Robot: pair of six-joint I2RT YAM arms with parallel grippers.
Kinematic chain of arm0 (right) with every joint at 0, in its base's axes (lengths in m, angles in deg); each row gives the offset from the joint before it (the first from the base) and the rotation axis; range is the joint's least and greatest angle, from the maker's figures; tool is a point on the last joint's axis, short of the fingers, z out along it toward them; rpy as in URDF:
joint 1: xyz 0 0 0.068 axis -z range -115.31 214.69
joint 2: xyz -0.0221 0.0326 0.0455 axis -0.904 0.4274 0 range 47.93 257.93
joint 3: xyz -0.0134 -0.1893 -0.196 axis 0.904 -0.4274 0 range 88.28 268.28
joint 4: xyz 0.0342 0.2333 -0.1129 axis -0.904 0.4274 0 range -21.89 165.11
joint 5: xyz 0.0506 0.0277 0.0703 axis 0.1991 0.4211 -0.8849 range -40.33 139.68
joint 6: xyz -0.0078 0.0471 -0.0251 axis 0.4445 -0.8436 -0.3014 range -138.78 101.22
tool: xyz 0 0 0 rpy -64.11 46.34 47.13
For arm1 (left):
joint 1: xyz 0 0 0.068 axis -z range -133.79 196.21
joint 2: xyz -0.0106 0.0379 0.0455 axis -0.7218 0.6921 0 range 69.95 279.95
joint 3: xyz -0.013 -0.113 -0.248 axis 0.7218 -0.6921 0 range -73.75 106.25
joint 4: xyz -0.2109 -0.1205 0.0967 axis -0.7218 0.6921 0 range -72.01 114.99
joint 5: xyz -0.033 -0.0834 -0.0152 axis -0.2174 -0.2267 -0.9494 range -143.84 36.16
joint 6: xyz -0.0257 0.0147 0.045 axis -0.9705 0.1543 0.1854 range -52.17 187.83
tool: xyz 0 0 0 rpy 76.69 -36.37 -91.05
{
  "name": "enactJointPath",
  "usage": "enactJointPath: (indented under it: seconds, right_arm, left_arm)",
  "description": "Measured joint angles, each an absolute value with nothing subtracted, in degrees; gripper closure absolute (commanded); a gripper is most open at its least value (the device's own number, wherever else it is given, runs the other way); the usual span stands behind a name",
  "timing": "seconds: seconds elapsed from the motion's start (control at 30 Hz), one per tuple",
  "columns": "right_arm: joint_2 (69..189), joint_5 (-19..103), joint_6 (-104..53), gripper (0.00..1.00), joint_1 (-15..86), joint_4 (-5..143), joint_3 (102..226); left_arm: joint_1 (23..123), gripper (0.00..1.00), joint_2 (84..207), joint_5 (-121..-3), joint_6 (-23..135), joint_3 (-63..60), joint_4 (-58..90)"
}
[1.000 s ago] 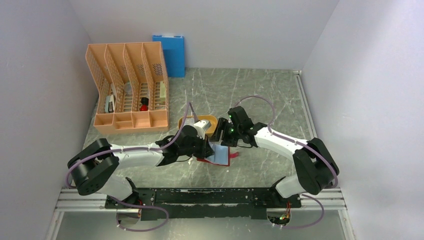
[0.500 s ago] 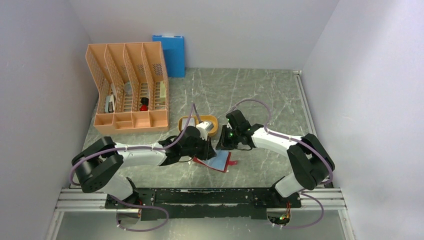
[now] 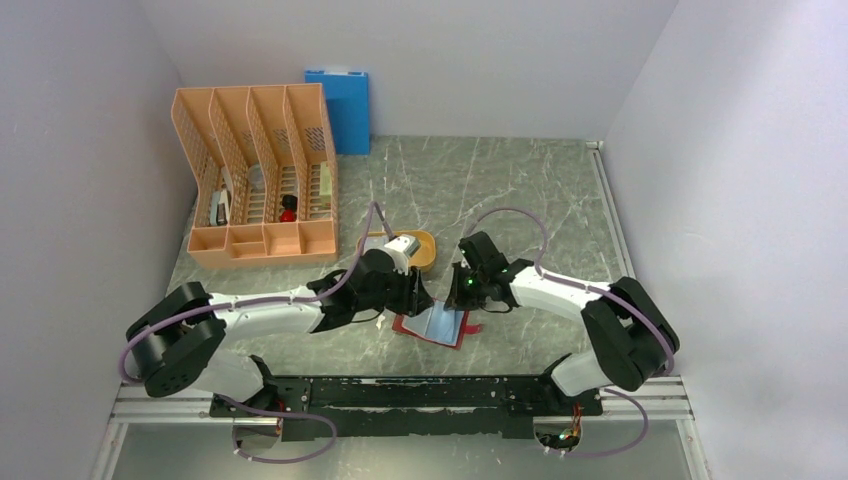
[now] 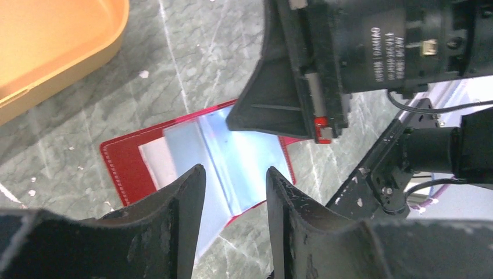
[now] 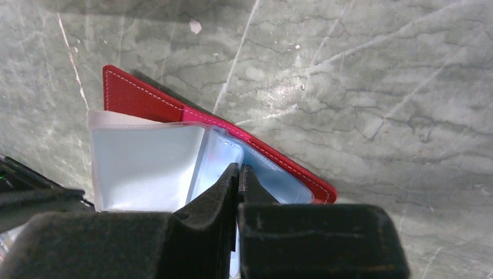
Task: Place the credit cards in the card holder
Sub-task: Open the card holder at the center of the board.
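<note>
1. Step in hand, as I judge it: working a card into a pocket of the holder, or opening a pocket for one. The right fingers do the fine work and the left fingers stand by to steady.
2. The next move calls for a shallow, slow push along the pocket mouth. The left side should pin the cover so the holder does not slide on the surface.
3. The right fingers are closed, with hardly a seam between them.
   - A thin pale sliver shows in that seam low in the right wrist view. I cannot tell whether it is a card or a plastic sleeve.
   - Their tips lie over the pale pockets, at the fold. Whether they touch is hidden by the fingers themselves.
4. The left fingers stand apart with a moderate gap and nothing between them.
   - They hang over the near left part of the holder, and the pockets show through the gap.
   - Whether their tips press the red cover is out of view.
5. The holder lies open and flat on the surface, red cover down and pale pockets up. It sits between the two sets of fingers and on the near side of the tray.
6. The tray is just beyond the holder and apart from it, and a pale grey, card-like thing shows in its left part.
7. Beyond that, I can make out no loose cards anywhere. From above, the left wrist covers much of the tray.
</note>
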State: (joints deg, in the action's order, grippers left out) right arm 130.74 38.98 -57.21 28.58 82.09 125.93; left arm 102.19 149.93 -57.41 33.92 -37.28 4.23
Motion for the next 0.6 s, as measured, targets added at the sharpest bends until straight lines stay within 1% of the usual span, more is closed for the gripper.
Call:
enactJointPath:
  seconds: [0.13, 0.3, 0.4, 0.6]
  right_arm:
    - [129.3, 39.6, -55.9, 0.95, 28.6, 80.1, 123.8]
    - [128.5, 39.2, -53.6, 0.96, 28.6, 76.2, 121.9]
    - [128.4, 38.3, -52.2, 0.97, 28.6, 73.6, 121.0]
    - [129.7, 37.0, -49.3, 0.98, 26.8, 67.9, 120.3]
  left_arm:
    - [102.2, 0.58, 152.5, -56.0, 33.6, -37.2, 5.6]
    - [102.2, 0.58, 156.2, -53.9, 32.4, -37.9, 8.8]
    - [102.2, 0.58, 154.8, -52.9, 31.2, -39.4, 9.3]
    - [102.2, 0.58, 148.3, -49.3, 29.2, -42.4, 13.2]
